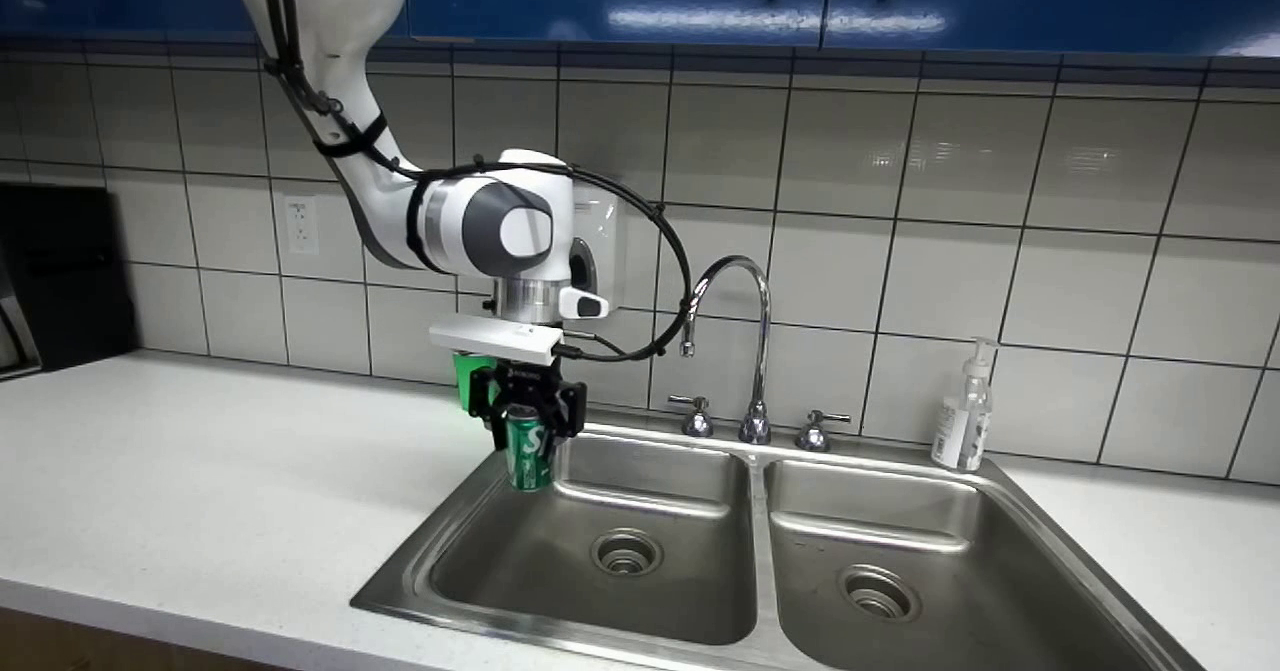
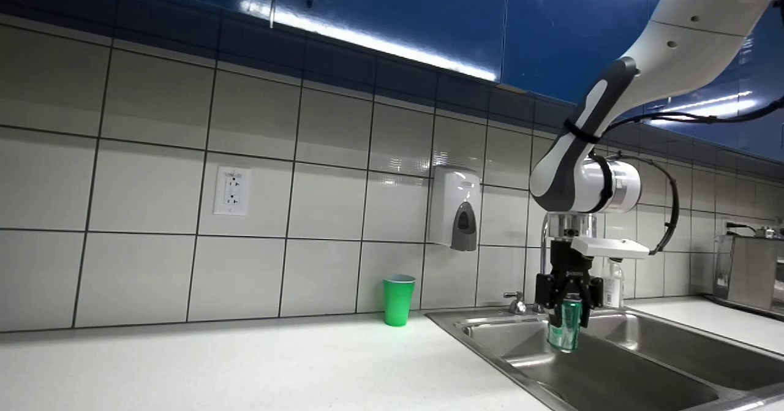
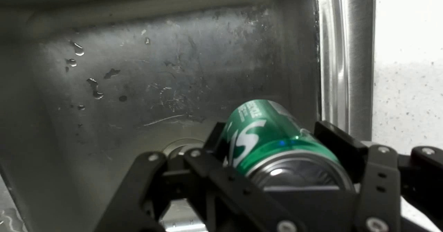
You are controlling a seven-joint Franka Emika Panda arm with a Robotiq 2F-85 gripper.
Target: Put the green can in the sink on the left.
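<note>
The green can, with its silvery top and pale lettering, is between the fingers of my gripper. The gripper is shut on the can near its top. In both exterior views the can hangs roughly upright over the back left part of the wider sink basin. In the wrist view the can is between the two black fingers, with the steel sink floor below it. The basin also shows in an exterior view. The can's lower end looks clear of the basin floor.
A bright-green plastic cup stands on the counter by the wall. The curved faucet and its handles stand behind the basins. The twin basin lies beside it. A soap bottle stands at the back. A dispenser hangs on the wall.
</note>
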